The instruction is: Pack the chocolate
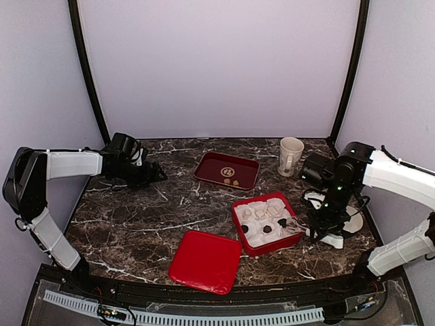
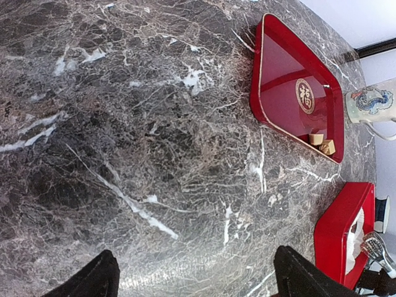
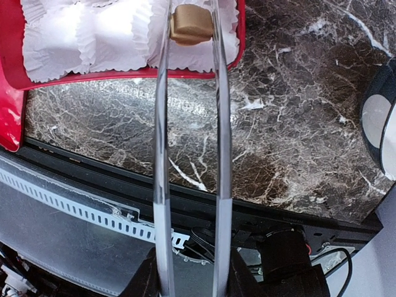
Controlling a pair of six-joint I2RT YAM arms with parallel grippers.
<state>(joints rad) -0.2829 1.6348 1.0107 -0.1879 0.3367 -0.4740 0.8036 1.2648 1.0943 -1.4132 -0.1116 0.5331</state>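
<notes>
The right gripper, clamped on tongs, pinches a light, probably brittle tan chocolate by its sides, seemingly just above a cup in the box near the tabletop's front edge, while the left gripper gapes wide and empty.

The left wrist view's right edge cuts the mug, its lower corner the red box; of the left gripper only two fingertips show; in the right wrist view the paper cups run off the top and the tongs off the bottom; a round thing at its right edge is too cropped to name; from above, the tray's chocolate is too small to make out
</notes>
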